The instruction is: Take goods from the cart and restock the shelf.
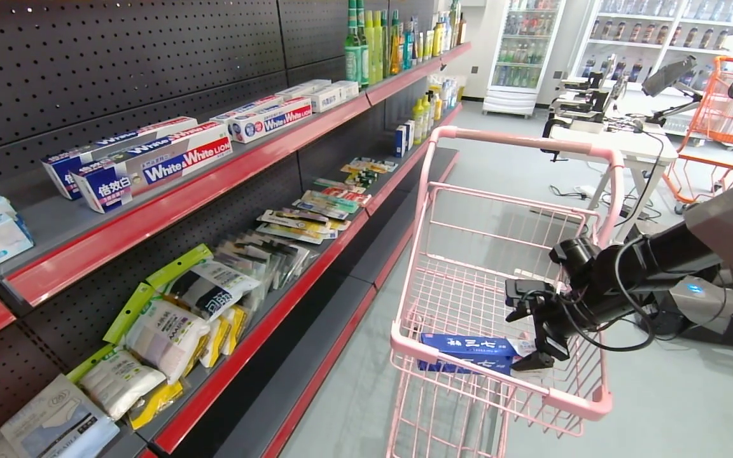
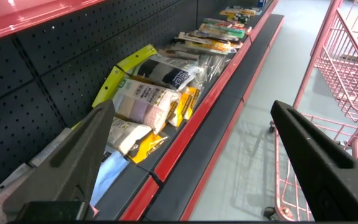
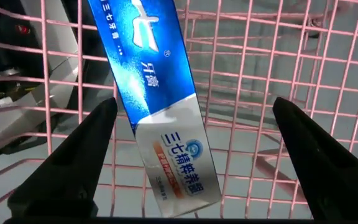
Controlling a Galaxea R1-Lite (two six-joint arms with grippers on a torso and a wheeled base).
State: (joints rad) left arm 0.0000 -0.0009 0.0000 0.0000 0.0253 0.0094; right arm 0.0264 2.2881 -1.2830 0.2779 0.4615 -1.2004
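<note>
Lower centre-right of head view: right gripper (image 1: 530, 359) sits inside the pink cart (image 1: 570, 397), fingers spread wide, grasping nothing yet. Blue toothpaste box (image 1: 468, 353) lies flat in the basket by the near rim. The right wrist view has the box (image 3: 160, 106) between the open fingers, nearer one of them, likely lined up for a pinch across its narrow width. Left gripper (image 2: 191, 106) is released and empty, facing the lower shelf (image 2: 194, 124) of packets. Similar toothpaste boxes (image 1: 150, 159) sit upper left on the top shelf (image 1: 182, 197), the probable destination
</note>
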